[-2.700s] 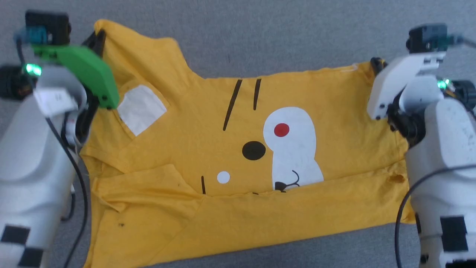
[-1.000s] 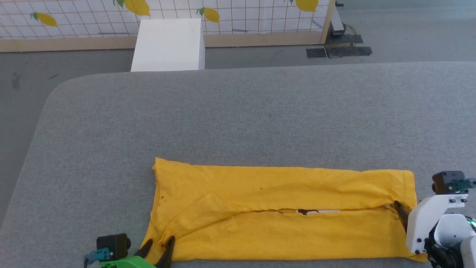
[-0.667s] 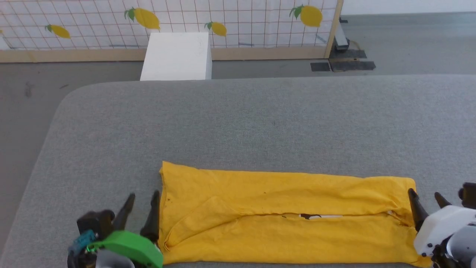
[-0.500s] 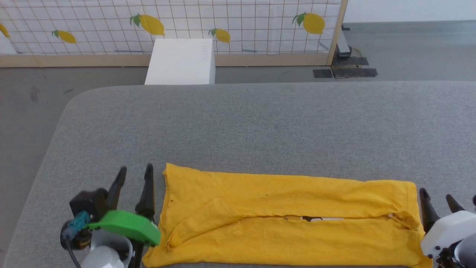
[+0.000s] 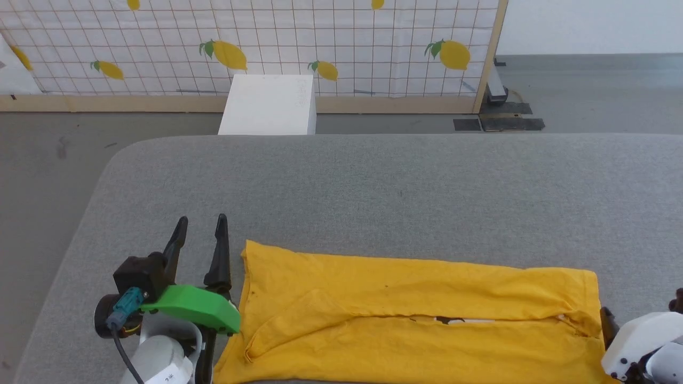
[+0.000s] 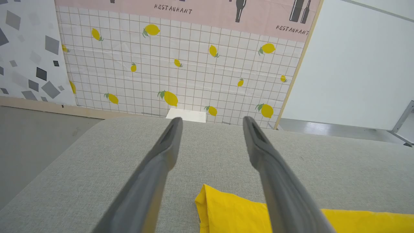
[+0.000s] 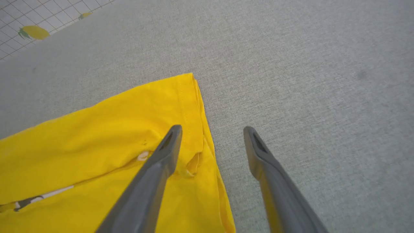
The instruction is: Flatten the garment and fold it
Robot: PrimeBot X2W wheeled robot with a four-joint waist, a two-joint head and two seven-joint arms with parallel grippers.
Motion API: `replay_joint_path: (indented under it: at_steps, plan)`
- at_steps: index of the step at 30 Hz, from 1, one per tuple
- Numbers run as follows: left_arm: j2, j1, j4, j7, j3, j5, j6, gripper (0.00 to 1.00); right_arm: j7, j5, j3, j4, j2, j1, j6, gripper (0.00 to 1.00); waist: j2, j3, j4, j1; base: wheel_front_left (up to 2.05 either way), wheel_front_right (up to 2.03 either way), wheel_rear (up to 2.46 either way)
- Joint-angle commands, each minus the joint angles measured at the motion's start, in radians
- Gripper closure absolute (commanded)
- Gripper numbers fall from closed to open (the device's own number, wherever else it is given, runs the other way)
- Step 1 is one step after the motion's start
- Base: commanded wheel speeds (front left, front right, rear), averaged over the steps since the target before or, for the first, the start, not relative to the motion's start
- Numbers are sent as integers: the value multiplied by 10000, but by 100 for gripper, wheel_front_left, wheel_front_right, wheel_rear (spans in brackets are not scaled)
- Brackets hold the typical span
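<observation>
The left pincer (image 5: 202,218) stands open, its two long, dark, tapering fingers spread apart with nothing between them. They hang over bare grey surface (image 5: 373,181), a felt-like woven cover with a rounded corner. Just to the right of its right finger lies the T-shirt (image 5: 416,320), a mustard-yellow cotton one folded into a long flat band. The band's near corner on that side has a stitched hem.

The shirt's two long edges are turned in and meet along a slightly wavy slit down the middle. A thin sliver of white and black print shows through the slit. Soft creases run across the upper flap.

The right pincer (image 7: 212,129) is open too and grips nothing. Its left finger is over the shirt's hemmed short end, by a small puckered fold. Its right finger is over bare surface beside that hem. Whether the fingers touch the cloth cannot be told.

Beyond the left pincer's fingertips, past the surface's far edge, a plain white box (image 5: 269,104) stands on the floor. It is set against a wood-framed grid panel (image 5: 320,42) printed with lemons.
</observation>
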Motion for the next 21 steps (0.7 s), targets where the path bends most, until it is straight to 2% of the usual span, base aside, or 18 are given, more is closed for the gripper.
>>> replay_joint_path:
  at_steps: [1, 8, 13, 14, 15, 16, 17, 18, 21]
  plan:
    - [-91, -185, 91, -46, 111, 218, -77, 0, 224, -183, -75, 329, 13, -322, -13, 0, 0, -9, -14, 0, 0, 0, 0]
    - [-354, -247, 425, -46, 330, 455, -229, 0, 1591, -868, 6, 1492, -115, -1109, -13, 0, 0, 117, -12, 0, 0, 0, 0]
    - [-469, -322, 619, -47, 374, 542, -336, 0, 2443, -952, 105, 2174, -250, -1501, -13, 0, 0, 247, 21, 0, 0, 0, 0]
    - [-485, -343, 649, -47, 378, 557, -349, 0, 2628, -925, 102, 2274, -247, -1546, -13, 20, 0, 260, 30, 0, 0, 0, 0]
    - [-507, -360, 678, -47, 382, 574, -362, 0, 2859, -896, 100, 2371, -240, -1584, -13, 61, 0, 269, 43, 0, 0, 0, 0]
    - [-525, -370, 698, -47, 389, 584, -370, 0, 3039, -878, 109, 2428, -236, -1604, -13, 76, 0, 275, 52, 0, 0, 0, 0]
    - [-550, -377, 712, -47, 402, 594, -378, 0, 3224, -841, 187, 2464, -230, -1618, -13, 95, 0, 282, 61, 0, 0, 0, 0]
    - [-568, -378, 730, -47, 409, 596, -388, 0, 3312, -803, 237, 2457, -229, -1620, -13, 100, 0, 284, 64, 0, 0, 0, 0]
    - [-603, -387, 799, -47, 439, 615, -419, 0, 3442, -699, 383, 2300, -257, -1564, -13, 100, 0, 279, 64, 0, 0, 0, 0]
